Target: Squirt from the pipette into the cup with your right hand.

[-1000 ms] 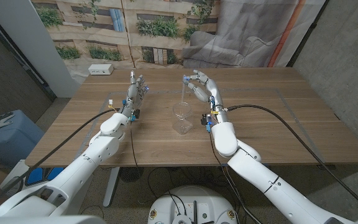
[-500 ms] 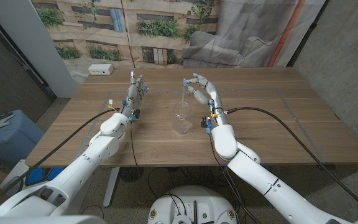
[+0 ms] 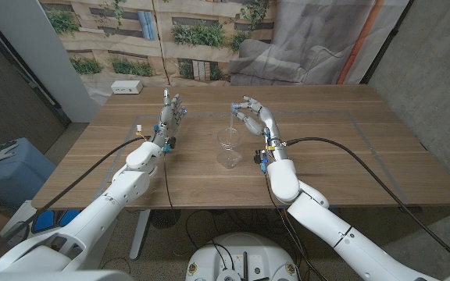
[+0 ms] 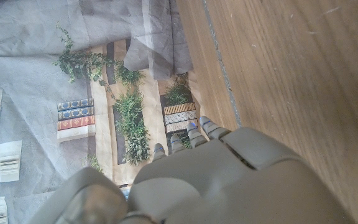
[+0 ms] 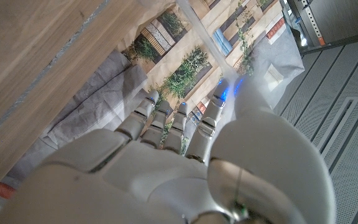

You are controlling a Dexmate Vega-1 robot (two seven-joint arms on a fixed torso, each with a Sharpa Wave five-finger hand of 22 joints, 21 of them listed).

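Pipette (image 3: 230, 122) pinched in the right hand (image 3: 250, 117), tip down over the cup (image 3: 229, 140) just beside it.

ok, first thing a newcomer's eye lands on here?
Probably the right hand raised over mid-table, pinching a thin clear pipette whose tip points down at the clear cup below it. After that, the left hand, standing upright and holding nothing, and the white box at the table's far left corner.
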